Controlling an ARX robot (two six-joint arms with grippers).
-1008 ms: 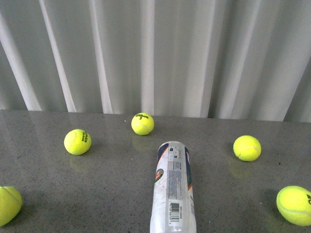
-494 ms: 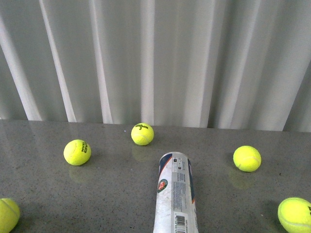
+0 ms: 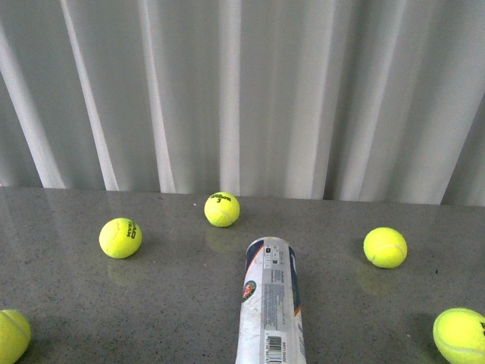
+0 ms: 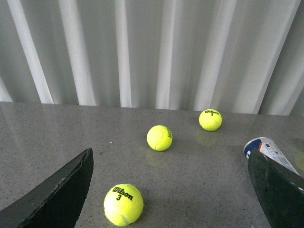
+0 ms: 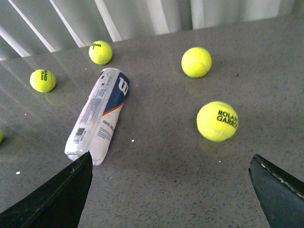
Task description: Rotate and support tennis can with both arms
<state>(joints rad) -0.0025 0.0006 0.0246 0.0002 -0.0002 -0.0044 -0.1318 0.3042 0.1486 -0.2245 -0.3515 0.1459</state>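
The tennis can [image 3: 270,303] lies on its side on the grey table, lengthwise away from me, label and barcode facing up; the front view's lower edge cuts off its near end. No arm shows in the front view. My left gripper [image 4: 170,164] hovers open over the table, and one black finger [image 4: 278,190] hides part of the tennis can [image 4: 267,146]. My right gripper [image 5: 171,161] is open too, with bare table between its fingers. The tennis can [image 5: 99,116] lies beyond one of its fingers [image 5: 57,199], apart from it.
Yellow-green tennis balls are scattered round the can: [image 3: 222,209], [image 3: 120,237], [image 3: 385,247], [image 3: 460,334], [image 3: 11,334]. One ball [image 4: 123,204] lies between the left fingers, another ball [image 5: 217,121] ahead of the right gripper. A white pleated curtain [image 3: 242,91] closes off the table's far edge.
Compared with a second ago, the whole scene sits a little lower in the front view. The can and balls keep their places relative to one another. Nothing has been gripped.
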